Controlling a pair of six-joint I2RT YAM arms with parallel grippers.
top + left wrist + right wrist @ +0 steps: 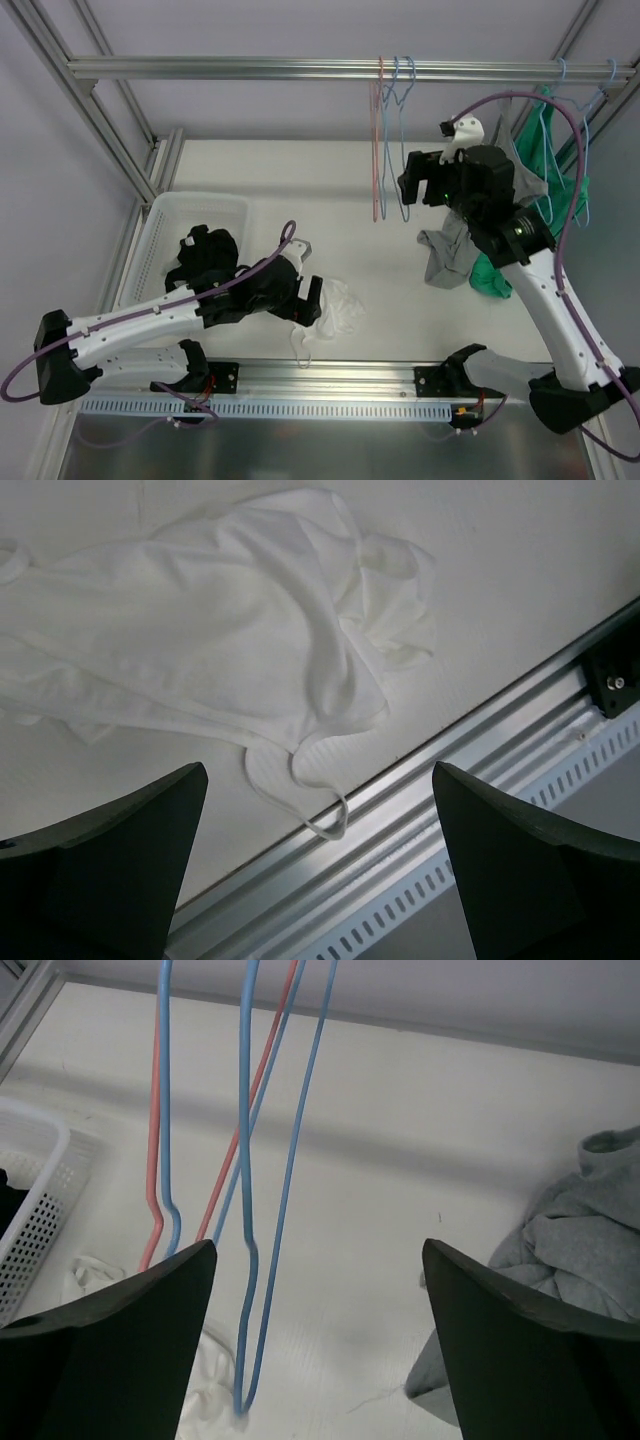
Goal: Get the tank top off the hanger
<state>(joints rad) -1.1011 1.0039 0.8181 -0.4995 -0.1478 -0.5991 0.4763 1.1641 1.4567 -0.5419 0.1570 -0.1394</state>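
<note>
The white tank top (338,305) is off any hanger. It lies crumpled on the counter close to the near edge, a little left of the middle. In the left wrist view it (230,650) is spread in loose folds, and one thin strap loops down to touch the metal rail (450,770) that runs along that edge.

My left claw (315,300) hangs just above the top's left side. Its fingers (120,850) are spread wide, with nothing between them and no cloth touching them.

Further back, near the middle of the counter, a pink hanger (377,150) and two blue hangers (402,140) hang bare from the overhead bar (250,68). My right claw (418,182) is raised just to the right of them, opened wide and holding nothing. Through its camera, one blue hanger (245,1160) hangs between the fingers (130,1330), and I cannot be sure whether it touches either one.

A grey garment (447,250) droops to the counter below that arm, toward the right edge. A green garment (555,170) hangs behind it, near the far right corner.

A white basket (160,215) sits by the left edge with dark clothes (205,255) inside.
</note>
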